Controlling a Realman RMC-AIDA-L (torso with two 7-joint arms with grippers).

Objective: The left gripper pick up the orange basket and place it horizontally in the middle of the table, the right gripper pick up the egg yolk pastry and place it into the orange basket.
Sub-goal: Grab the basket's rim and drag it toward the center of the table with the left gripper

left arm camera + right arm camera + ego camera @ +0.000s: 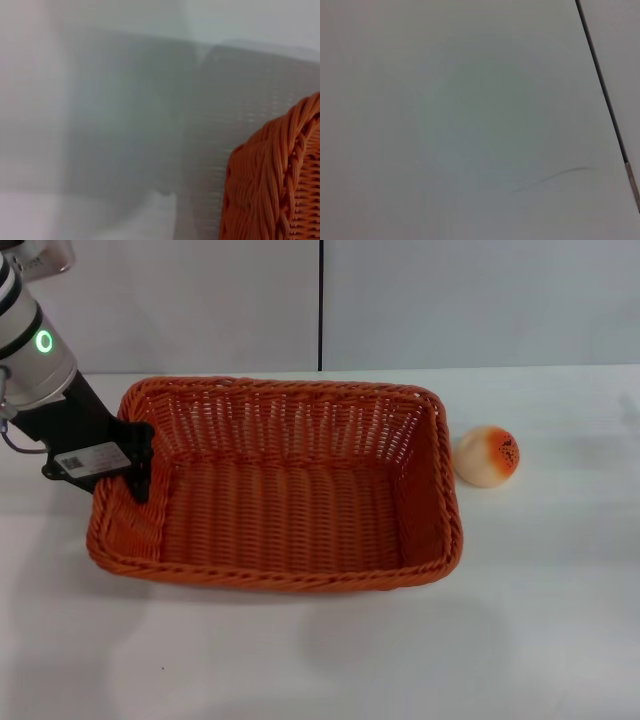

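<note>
The orange basket [280, 490] lies lengthwise across the middle of the white table [330, 660], resting flat. My left gripper [125, 465] straddles the basket's left rim, with one black finger [143, 462] inside against the sloping wall, shut on that wall. The left wrist view shows only a corner of the basket's braided rim [280, 175]. The egg yolk pastry [487, 455] sits on the table just right of the basket, apart from it. My right gripper is out of view; its wrist view shows only a bare white surface.
A grey-white wall [450, 300] with a dark vertical seam stands behind the table. The table surface spreads in front of the basket and to the right of the pastry.
</note>
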